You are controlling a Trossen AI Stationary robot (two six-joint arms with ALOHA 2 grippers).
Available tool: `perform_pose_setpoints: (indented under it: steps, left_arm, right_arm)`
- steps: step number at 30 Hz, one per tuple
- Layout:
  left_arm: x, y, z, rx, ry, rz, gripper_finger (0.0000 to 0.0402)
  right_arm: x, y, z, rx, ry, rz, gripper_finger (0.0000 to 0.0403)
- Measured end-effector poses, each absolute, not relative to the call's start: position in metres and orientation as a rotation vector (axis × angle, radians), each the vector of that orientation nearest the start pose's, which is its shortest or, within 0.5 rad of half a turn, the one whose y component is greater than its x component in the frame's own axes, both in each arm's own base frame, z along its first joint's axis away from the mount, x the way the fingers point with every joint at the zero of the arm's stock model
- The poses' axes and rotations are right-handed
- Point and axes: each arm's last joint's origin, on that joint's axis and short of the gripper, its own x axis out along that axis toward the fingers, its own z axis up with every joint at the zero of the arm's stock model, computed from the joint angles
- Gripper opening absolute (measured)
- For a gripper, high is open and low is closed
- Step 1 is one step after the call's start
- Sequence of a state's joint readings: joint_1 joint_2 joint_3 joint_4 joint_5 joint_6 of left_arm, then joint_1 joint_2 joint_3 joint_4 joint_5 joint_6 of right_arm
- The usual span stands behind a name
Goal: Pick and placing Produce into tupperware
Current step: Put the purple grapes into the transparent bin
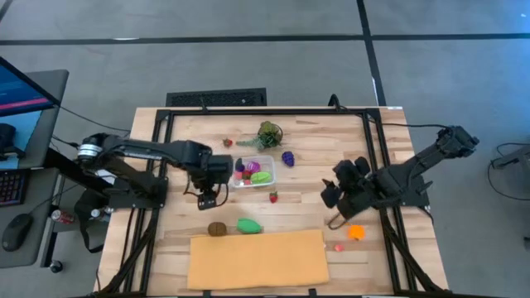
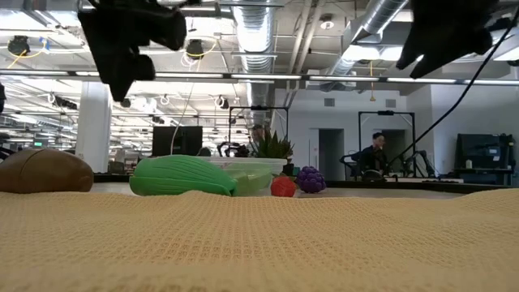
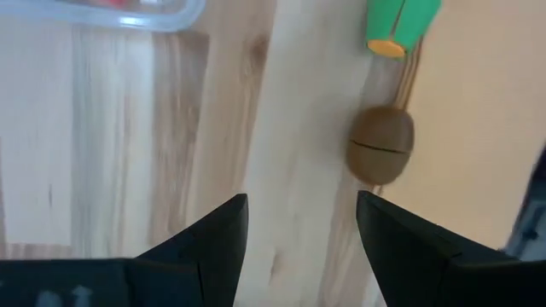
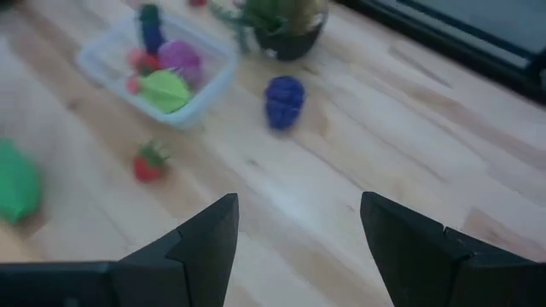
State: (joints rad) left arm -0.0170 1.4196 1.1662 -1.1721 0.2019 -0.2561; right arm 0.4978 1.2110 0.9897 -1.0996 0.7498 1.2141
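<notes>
Left end effector (image 1: 209,199) apart beside tupperware (image 1: 253,172), right end effector (image 1: 334,195) apart, no legible writing

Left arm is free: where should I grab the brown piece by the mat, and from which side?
Grip the brown piece across its rounded middle, coming straight down from above. It lies flat on the bare table, close to the tan mat and the green piece, so a sideways approach looks crowded. The left gripper is open nearby.
</notes>
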Motion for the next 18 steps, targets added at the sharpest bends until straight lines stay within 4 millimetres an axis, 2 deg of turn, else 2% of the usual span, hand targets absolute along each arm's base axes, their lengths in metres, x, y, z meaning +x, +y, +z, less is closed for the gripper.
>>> perform_pose_setpoints:
  steps: [6,11,18]
  left_arm:
    - [0.221,-0.028,0.278,-0.311,1.238,0.106,0.0209]
    - [0.201,-0.035,0.284,-0.324,1.034,0.173,0.0209]
    - [0.171,-0.045,0.279,-0.365,0.841,0.237,0.0209]
  right_arm:
    - [0.211,0.045,0.269,0.437,0.848,-0.719,0.0240]
    - [0.231,0.013,0.268,0.508,0.850,-0.668,0.0240]
    - [0.252,-0.027,0.251,0.604,0.924,-0.637,0.0240]
